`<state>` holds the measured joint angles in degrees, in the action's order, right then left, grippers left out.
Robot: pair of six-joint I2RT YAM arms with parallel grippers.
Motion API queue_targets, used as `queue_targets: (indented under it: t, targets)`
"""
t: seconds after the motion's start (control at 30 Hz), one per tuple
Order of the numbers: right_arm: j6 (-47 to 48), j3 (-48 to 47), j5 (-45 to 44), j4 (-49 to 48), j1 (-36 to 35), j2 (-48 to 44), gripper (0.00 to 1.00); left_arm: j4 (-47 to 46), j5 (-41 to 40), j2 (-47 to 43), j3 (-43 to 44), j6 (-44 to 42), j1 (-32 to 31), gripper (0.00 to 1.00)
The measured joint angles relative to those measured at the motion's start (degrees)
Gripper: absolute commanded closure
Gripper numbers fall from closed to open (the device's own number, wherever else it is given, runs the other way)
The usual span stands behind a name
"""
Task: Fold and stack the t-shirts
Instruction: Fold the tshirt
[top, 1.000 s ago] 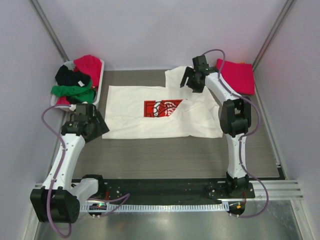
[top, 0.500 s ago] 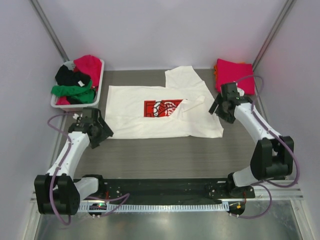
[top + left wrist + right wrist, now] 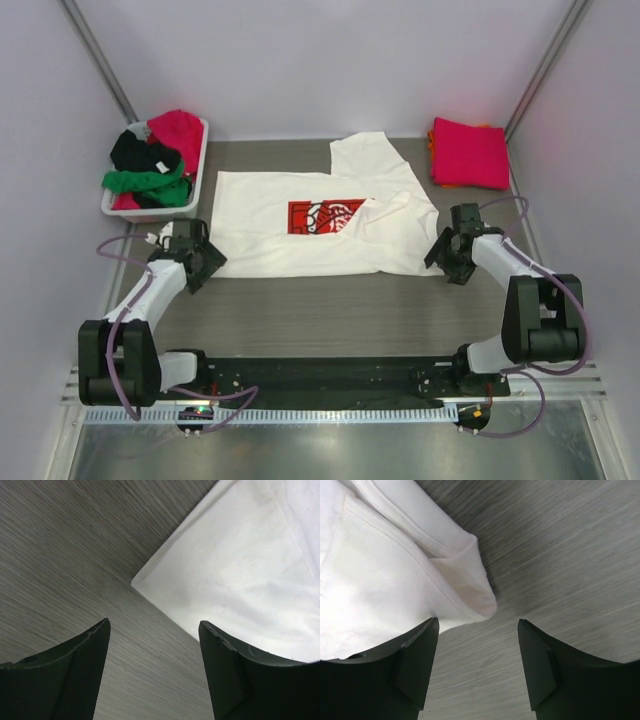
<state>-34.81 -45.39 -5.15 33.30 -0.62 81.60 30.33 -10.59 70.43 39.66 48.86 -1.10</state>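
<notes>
Cream-white t-shirt [image 3: 260,225]: lies spread on the grey worktop [image 3: 350,310], roughly central, red chest print [image 3: 326,215] facing up. One sleeve projects toward the far side. A flap of cloth is folded over just right of the print.

Left hand [image 3: 200,262]: low over the worktop at the shirt's near left corner. In the left wrist view the fingers [image 3: 80,670] stand apart, released, with that corner lying flat on the worktop in the gap ahead of them. Nothing is grasped.

Right hand [image 3: 447,258]: low at the shirt's near right corner. In the right wrist view the fingers [image 3: 540,665] stand apart, released. The rounded, doubled-over hem corner lies on the worktop between and just ahead of them, not gripped.

Pink t-shirt [image 3: 470,153]: folded, at the far right corner, with an orange edge [image 3: 432,140] showing beneath it.

Basket [image 3: 198,165]: white, at far left, holding crumpled green [image 3: 145,182], black [image 3: 130,150] and red [image 3: 178,128] shirts.
</notes>
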Motion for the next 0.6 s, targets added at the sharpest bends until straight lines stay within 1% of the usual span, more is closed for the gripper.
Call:
queue_targets:
  t: [0.03, 0.1, 0.13, 0.2, 0.3, 0.33, 0.37, 0.4, 0.43, 0.47, 0.5, 0.53, 0.6]
  targets:
    - [0.02, 0.26, 0.57, -1.29, -0.02, 0.63, 0.38, -0.94, -0.46, 0.31, -0.35, 0.33, 0.0, 0.28]
    - [0.04, 0.7, 1.46, -3.56, -0.04, 1.99, 0.41, -2.86, -1.38, 1.11, -1.29, 0.92, 0.02, 0.29]
    - [0.0, 0.74, 1.77, -4.37, 0.11, 2.78, 0.47, -3.63, -1.66, 1.62, -1.66, 1.33, 0.02, 0.3]
    - [0.2, 0.52, 2.25, -5.79, 0.52, 3.45, 0.51, -4.83, -2.08, 3.04, -1.88, 1.88, 0.04, 0.31]
    - [0.28, -0.04, 2.89, -7.58, 1.55, 4.72, 0.66, -7.3, -2.36, 5.92, -1.86, 2.62, 0.04, 0.39]
    - [0.33, -0.15, 2.99, -8.11, 1.64, 5.07, 0.71, -7.89, -2.4, 6.86, -1.86, 2.99, 0.04, 0.46]
    - [0.39, -0.37, 3.02, -8.61, 1.77, 5.49, 0.84, -8.55, -2.43, 7.74, -1.86, 3.23, 0.07, 0.52]
    - [0.44, -0.55, 3.13, -8.96, 1.84, 5.81, 0.89, -8.9, -2.75, 8.55, -1.44, 3.58, 0.07, 0.58]
    - [0.52, -0.63, 3.15, -9.55, 1.86, 6.23, 0.95, -9.68, -2.78, 8.98, -1.27, 3.69, 0.07, 0.75]
    - [0.44, -0.92, 3.17, -9.55, 1.86, 6.49, 0.99, -10.4, -2.86, 9.66, -1.07, 4.17, 0.07, 0.85]
    - [0.52, -1.11, 3.15, -9.73, 1.86, 6.73, 0.99, -10.64, -2.91, 10.4, -0.83, 4.17, 0.07, 0.93]
    - [0.52, -1.25, 3.08, -9.75, 1.86, 6.84, 0.99, -10.73, -2.89, 11.17, -0.42, 4.52, 0.07, 1.0]
    - [0.66, -1.66, 2.67, -9.2, 1.88, 6.91, 0.99, -10.73, -2.91, 11.76, 0.39, 4.74, 0.07, 1.0]
